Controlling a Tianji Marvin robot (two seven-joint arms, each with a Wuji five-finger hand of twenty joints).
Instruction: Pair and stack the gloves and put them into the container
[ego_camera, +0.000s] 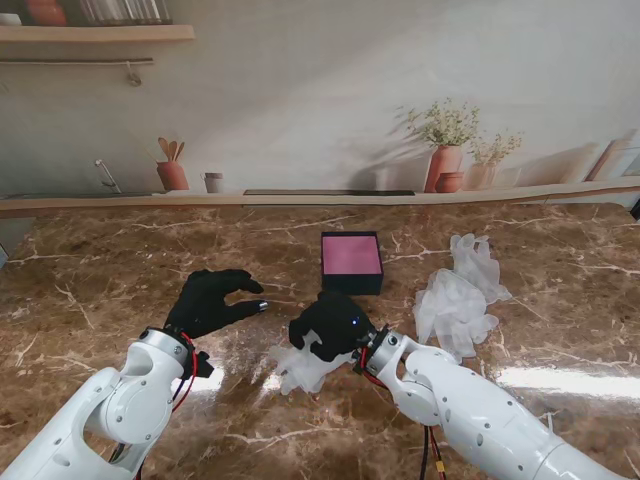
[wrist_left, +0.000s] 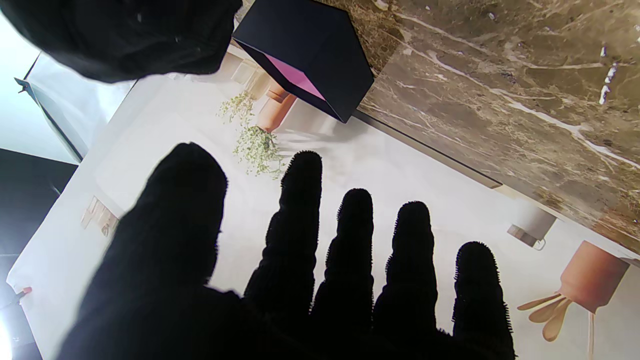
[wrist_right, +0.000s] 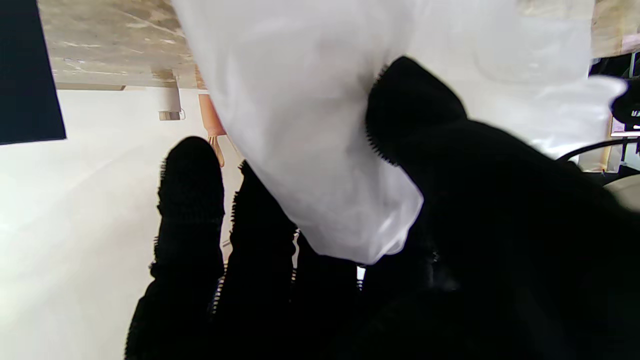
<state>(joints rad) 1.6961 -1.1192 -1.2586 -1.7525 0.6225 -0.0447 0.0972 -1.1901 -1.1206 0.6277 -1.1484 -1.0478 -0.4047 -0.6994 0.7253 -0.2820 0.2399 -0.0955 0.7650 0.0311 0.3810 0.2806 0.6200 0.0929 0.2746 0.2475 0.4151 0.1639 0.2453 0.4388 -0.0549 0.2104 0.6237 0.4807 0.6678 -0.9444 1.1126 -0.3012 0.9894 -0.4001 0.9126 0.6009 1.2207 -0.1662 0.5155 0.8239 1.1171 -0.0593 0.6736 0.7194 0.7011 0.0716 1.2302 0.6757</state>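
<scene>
A white translucent glove (ego_camera: 300, 368) hangs from my right hand (ego_camera: 330, 325), whose black fingers are shut on it just nearer to me than the container. In the right wrist view the glove (wrist_right: 320, 125) drapes between thumb and fingers (wrist_right: 190, 200). The container (ego_camera: 351, 261), a black box with a pink inside, sits mid-table; it also shows in the left wrist view (wrist_left: 310, 60). A pile of white gloves (ego_camera: 458, 297) lies to the right of the box. My left hand (ego_camera: 212, 300) hovers left of the right hand, fingers (wrist_left: 300, 215) spread and holding nothing.
The brown marble table (ego_camera: 120, 260) ends at a ledge along the back wall. That wall is a printed kitchen backdrop with terracotta pots (ego_camera: 445, 166) and a utensil jar (ego_camera: 172, 175).
</scene>
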